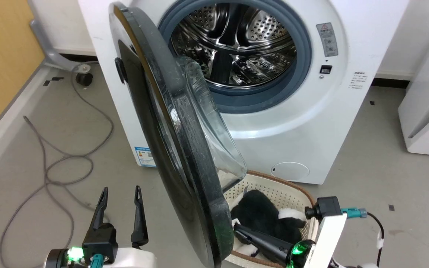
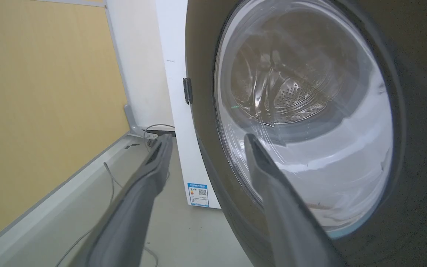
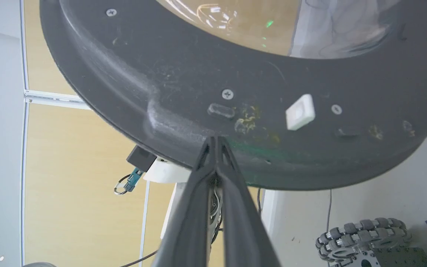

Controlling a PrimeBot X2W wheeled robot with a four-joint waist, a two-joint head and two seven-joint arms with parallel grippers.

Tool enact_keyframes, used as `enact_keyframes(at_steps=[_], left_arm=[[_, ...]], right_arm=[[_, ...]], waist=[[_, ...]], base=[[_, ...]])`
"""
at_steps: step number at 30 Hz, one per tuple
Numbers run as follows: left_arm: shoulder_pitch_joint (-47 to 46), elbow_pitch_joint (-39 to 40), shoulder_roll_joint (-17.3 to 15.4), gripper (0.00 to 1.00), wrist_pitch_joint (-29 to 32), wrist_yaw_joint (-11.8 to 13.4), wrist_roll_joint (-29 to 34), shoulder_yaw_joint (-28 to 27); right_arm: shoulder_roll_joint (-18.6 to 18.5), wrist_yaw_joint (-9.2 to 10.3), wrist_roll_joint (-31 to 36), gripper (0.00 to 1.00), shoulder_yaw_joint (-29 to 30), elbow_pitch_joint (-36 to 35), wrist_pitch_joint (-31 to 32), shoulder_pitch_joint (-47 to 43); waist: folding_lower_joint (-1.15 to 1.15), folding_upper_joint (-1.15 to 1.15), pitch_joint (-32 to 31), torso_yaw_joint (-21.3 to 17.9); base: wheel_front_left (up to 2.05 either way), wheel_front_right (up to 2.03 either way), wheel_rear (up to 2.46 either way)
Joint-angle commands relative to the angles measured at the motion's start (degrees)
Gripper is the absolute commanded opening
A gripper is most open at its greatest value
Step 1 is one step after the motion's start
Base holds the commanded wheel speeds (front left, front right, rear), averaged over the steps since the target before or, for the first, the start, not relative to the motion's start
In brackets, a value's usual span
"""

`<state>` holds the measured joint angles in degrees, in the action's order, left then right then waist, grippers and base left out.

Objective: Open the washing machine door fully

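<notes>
Washing machine door [image 1: 199, 178]: swung well out from the washing machine [image 1: 292, 123] on its left-side hinge and seen nearly edge-on in the head view, glass bowl bulging to the right.
Drum [image 1: 237, 37]: exposed, ringed by the grey seal [image 1: 304, 56].
Left gripper [image 1: 121, 189]: low on the door's glossy outer side, fingers spread, nothing between them, apart from the door.
Right gripper [image 3: 215, 141]: on the door's inner side, fingers pressed together, tips right at the matte black rim near its lower edge; whether they touch it cannot be told.
Basket [image 1: 296, 186]: on the floor below the door, holding a black-and-white plush toy [image 1: 263, 216].
Cable [image 1: 47, 163]: looped on the floor at left.
</notes>
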<state>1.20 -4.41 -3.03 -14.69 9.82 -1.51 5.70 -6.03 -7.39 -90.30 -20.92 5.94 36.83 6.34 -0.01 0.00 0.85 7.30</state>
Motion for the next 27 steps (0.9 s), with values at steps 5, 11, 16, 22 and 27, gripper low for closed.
enact_keyframes(at_steps=[5,11,16,22,27], left_arm=[[1.0,-0.2,-0.3,1.00,-0.3,-0.4,0.5,-0.5],[1.3,-0.1,-0.5,1.00,-0.3,-0.5,0.5,-1.0],[1.4,0.4,-0.7,1.00,-0.3,-0.6,0.5,-1.6],[1.6,1.0,-0.8,1.00,-0.3,-0.6,0.5,-2.2],[1.6,1.4,-0.8,1.00,-0.3,-0.5,0.6,-2.4]], right_arm=[[0.2,-0.10,2.8,0.00,3.3,-2.2,-6.8,-1.0],[-1.1,-0.10,11.1,0.00,8.2,-6.3,-22.2,-0.1],[-6.7,-0.10,27.3,0.00,8.6,-8.4,-45.3,0.5],[-7.6,-0.10,53.4,0.00,13.1,-8.5,-51.8,-0.3],[-5.0,-0.10,73.4,0.00,16.3,-14.2,-51.8,-3.1]], waist=[[0.01,0.00,-0.9,-1.2],[0.01,0.00,-1.4,-2.4],[0.01,0.00,-1.8,-3.6],[0.01,0.00,-1.8,-4.5],[0.01,0.00,-1.5,-4.9]], base=[[0.00,0.00,0.00],[0.00,0.00,0.00],[0.00,0.00,0.00],[0.00,0.00,0.00],[0.00,0.00,0.00]])
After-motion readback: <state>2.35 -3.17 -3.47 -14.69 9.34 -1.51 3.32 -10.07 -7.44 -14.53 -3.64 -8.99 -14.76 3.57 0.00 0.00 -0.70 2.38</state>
